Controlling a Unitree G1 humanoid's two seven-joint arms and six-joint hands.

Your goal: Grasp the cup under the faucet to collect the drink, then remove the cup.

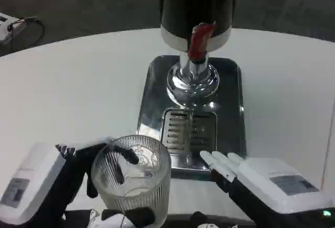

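And there it was: the clear ribbed glass cup [133, 178] hung in the air above the near edge of the white round bench [68, 86], well short of the faucet, off to the left of the drip grate. The left hand [84, 173] had it, black fingers wrapped around the rim and wall from the left, thumb side showing low against the glass. An embossed pattern ran round the upper band of the cup, too blurred to read.

Behind it stood the shiny steel drip tray [230, 107] with its slotted grate [189, 131], and rising from that the chrome pedestal of the black-bodied drink dispenser [196, 2]. Its red tap lever [199, 40] hung at the front, above the grate.

The right hand [238, 178] lay at the tray's near right corner, white fingers stretched flat toward the grate, holding nothing. Both white hand backs carried small grey labels, the print far too small to make out.

Far left, a white box with a dark cable [9, 26] sat off the bench.
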